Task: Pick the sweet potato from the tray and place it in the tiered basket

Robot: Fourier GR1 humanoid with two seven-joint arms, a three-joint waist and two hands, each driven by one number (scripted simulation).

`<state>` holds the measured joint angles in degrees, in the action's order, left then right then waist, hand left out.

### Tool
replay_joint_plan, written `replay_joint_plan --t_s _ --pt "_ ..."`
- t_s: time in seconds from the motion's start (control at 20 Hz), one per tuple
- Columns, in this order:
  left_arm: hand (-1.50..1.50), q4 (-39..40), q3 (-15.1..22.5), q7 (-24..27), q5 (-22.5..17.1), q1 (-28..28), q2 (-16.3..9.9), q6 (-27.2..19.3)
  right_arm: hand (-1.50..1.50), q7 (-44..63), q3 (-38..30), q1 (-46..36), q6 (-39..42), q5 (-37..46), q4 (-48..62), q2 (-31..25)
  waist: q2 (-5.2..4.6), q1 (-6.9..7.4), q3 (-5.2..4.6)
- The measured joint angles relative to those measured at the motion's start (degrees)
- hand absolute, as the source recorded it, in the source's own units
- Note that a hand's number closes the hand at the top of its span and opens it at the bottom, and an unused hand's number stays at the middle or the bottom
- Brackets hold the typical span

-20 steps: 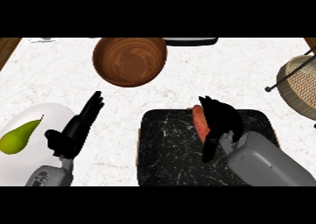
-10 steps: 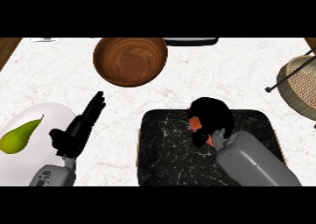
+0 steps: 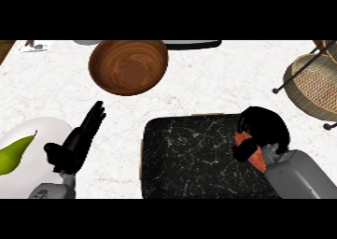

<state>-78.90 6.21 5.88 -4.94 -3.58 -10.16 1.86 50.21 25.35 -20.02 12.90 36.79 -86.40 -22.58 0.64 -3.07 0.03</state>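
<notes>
Orange sweet potato (image 3: 252, 154) over black tray (image 3: 191, 158), mostly hidden.

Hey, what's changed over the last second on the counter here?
The right hand closed its fingers round the sweet potato and carried it toward the right side of the tray. The left hand, pear, wooden bowl and tiered basket stayed put.

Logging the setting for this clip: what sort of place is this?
Most likely a kitchen counter: a pale marble top holding a wooden bowl, a pear on a white plate and a wicker tiered basket.
</notes>
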Motion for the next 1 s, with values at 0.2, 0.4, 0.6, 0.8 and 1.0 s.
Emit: replay_joint_plan --t_s 0.2,0.4,0.6,0.8,1.0 --pt "0.0 -0.2 -2.1 0.3 -0.6 1.9 -0.7 -1.3 1.5 -1.6 -11.0 7.7 -3.9 -0.8 2.0 -11.6 0.54 -4.91 0.2" --pt "0.0 -0.6 -3.3 0.8 -1.1 3.4 -1.2 -1.5 1.5 -8.2 -23.3 14.7 -9.4 -4.7 3.2 -20.6 0.84 -6.37 0.25" --pt "0.0 -0.8 -3.1 1.3 -0.9 4.3 -1.0 -1.6 1.5 -17.0 -35.6 19.1 -13.7 -13.4 1.8 -23.4 1.09 -6.36 0.21" --pt "0.0 -1.3 -2.7 0.8 -1.0 3.5 -0.9 -1.0 1.5 -26.2 -47.5 23.3 -14.5 -21.3 0.0 -26.2 0.84 -4.79 0.11" --pt "0.0 -1.2 -1.7 -0.3 -0.7 1.5 -0.8 -0.1 1.5 -30.7 -58.9 27.5 -9.8 -28.8 -2.1 -30.4 0.35 -2.3 -0.02"
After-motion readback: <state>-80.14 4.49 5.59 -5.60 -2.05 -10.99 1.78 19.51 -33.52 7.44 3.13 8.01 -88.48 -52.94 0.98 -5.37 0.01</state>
